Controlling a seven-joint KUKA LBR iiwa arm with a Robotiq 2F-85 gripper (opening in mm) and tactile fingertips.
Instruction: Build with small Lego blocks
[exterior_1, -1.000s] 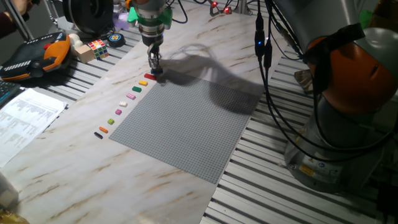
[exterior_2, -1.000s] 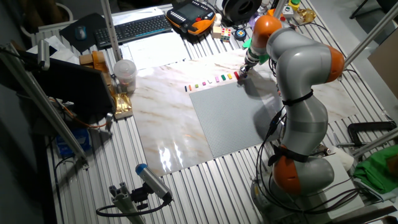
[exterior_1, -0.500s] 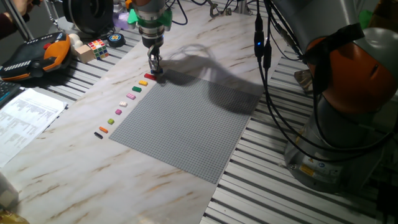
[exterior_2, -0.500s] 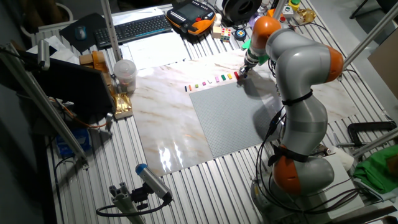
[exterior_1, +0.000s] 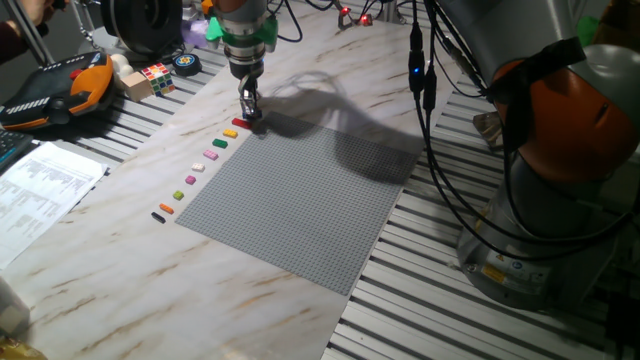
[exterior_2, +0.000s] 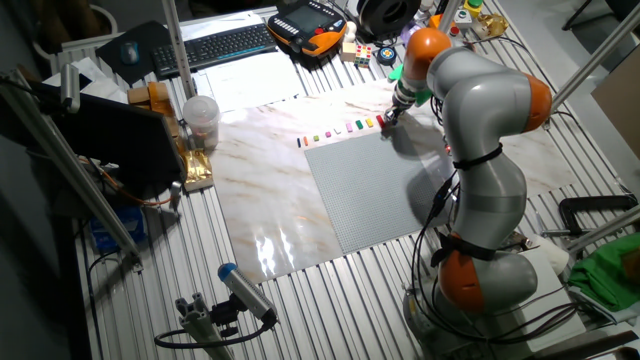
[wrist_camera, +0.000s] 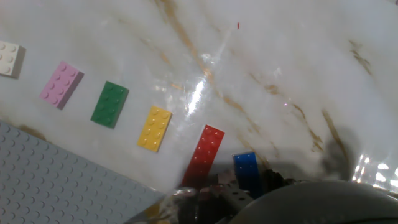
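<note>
Standing at the brick row's end by the baseplate (exterior_1: 300, 195), the gripper (exterior_1: 250, 112) hides a blue brick (wrist_camera: 247, 169) beside the red brick (wrist_camera: 204, 154), seen only in hand view; finger state indeterminate.

You get 3 views. One fixed view sits low and fairly near at the desk (exterior_1: 300, 60) edge, looking across the grey baseplate (exterior_1: 300, 200) from its near corner, with the arm's base (exterior_1: 550, 200) filling the right side. The other fixed view hangs high and far back on another side, looking steeply down so you see the whole desk (exterior_2: 270, 170), the baseplate (exterior_2: 370, 195) and the full arm (exterior_2: 480, 150). Both share the baseplate and the row of small Lego blocks (exterior_1: 200, 165) along its edge. The hand view looks straight down from very close, catching only 1 baseplate corner (wrist_camera: 56, 180) and the nearest blocks (wrist_camera: 155, 127), with the claw (wrist_camera: 211, 190) at its bottom edge.
</note>
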